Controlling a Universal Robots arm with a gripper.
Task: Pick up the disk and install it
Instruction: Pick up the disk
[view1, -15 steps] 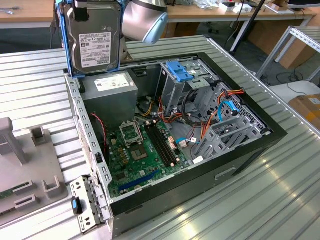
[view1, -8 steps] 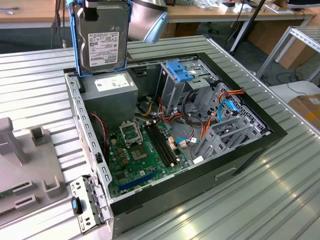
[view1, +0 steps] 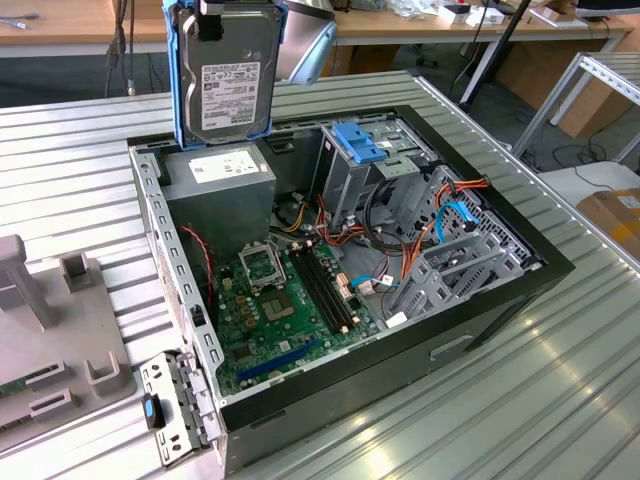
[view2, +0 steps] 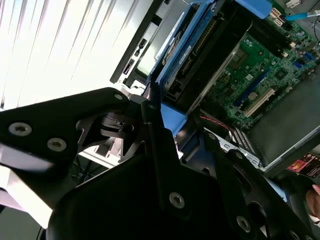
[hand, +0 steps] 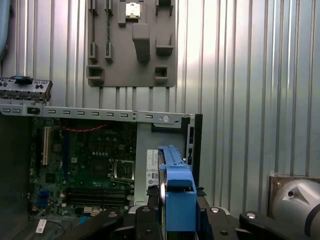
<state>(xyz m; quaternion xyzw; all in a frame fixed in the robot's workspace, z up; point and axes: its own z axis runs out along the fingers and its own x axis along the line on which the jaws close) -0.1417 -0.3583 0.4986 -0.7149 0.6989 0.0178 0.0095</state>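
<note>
The disk (view1: 232, 90), silver-grey with a white label and a bright blue carrier rail, hangs upright in the air above the far left corner of the open computer case (view1: 560, 265). My gripper (view1: 232, 12) is shut on its upper end. Directly below the disk sits the grey power-supply box (view1: 220, 190). In the first wrist view the blue rail (hand: 177, 200) stands edge-on between my black fingers (hand: 145, 220). In the second wrist view the disk (view2: 185, 55) appears beside the green motherboard (view2: 250, 70). The grey drive cage with a blue bracket (view1: 360, 145) stands at the back of the case.
Orange and blue cables (view1: 440, 215) cross the case beside the cage. A grey fixture plate (view1: 50, 340) and a small metal bracket (view1: 175, 410) lie on the ribbed metal table (view1: 480, 400) at the exterior view's left. A cardboard box (view1: 615, 220) sits at far right.
</note>
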